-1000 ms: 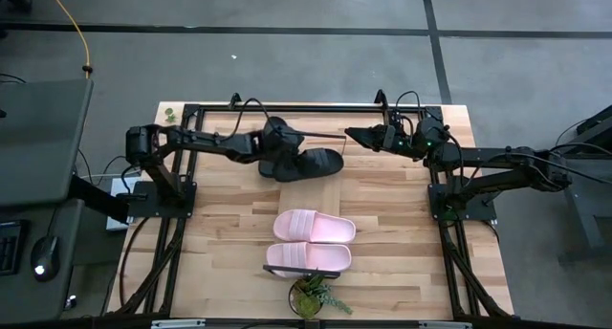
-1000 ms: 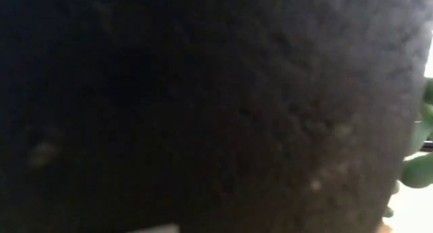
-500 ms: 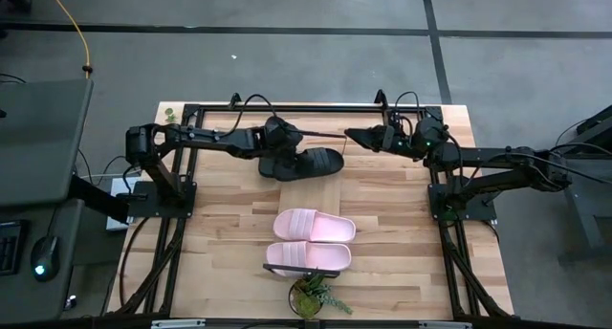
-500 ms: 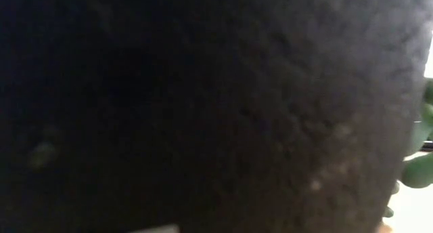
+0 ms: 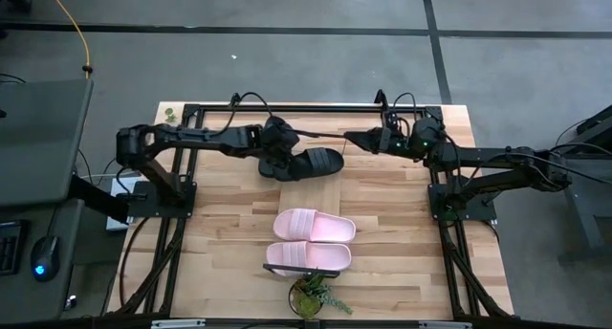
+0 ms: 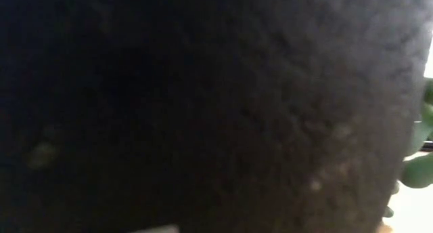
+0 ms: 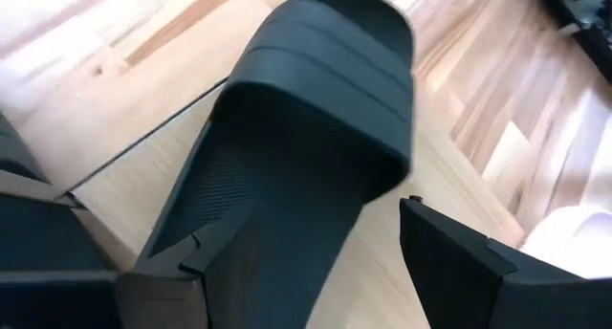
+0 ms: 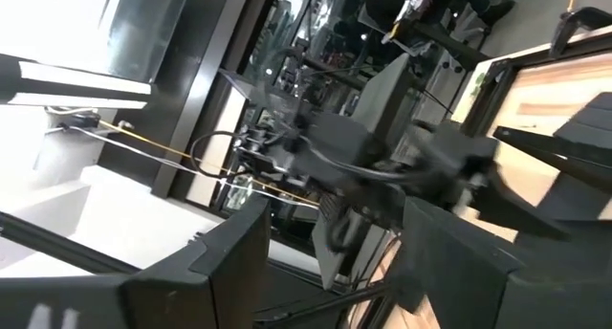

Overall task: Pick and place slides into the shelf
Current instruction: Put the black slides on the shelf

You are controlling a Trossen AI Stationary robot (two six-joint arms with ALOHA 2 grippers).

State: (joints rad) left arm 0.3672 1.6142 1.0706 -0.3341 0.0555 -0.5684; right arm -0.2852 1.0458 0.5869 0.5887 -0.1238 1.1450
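One black slide (image 5: 317, 162) lies flat on the table in front of the shelf (image 5: 325, 120), a light plank with thin black bars along the far edge. A dark mass under my left gripper (image 5: 280, 147) may be the second black slide. In the left wrist view my left gripper (image 7: 304, 224) is open, its fingers either side of the black slide's (image 7: 306, 109) heel end. The pink pair (image 5: 314, 226) (image 5: 306, 257) lies side by side nearer the front. My right gripper (image 5: 350, 136) (image 8: 335, 214) hangs open and empty to the slide's right. My left gripper straddles the heel end (image 7: 258, 272) of the black slide, coming from above and the table's left, fingers along its sides. One finger (image 7: 167, 281) lies close against the slide's side, and I cannot tell whether it touches. Bare wood shows between the slide and the other finger (image 7: 449, 262).
A small potted plant (image 5: 311, 296) stands at the near edge, and its dark pot fills the low view, leaves (image 6: 419, 168) showing at one side. Black frame rails (image 5: 172, 233) (image 5: 449, 233) run along both sides. Bare wood lies between the black slide and the pink pair.
My left arm has drawn back a little, its elbow moving farther out past the table's left edge while its gripper stays over the black slide's heel end. The slides lie where they were.
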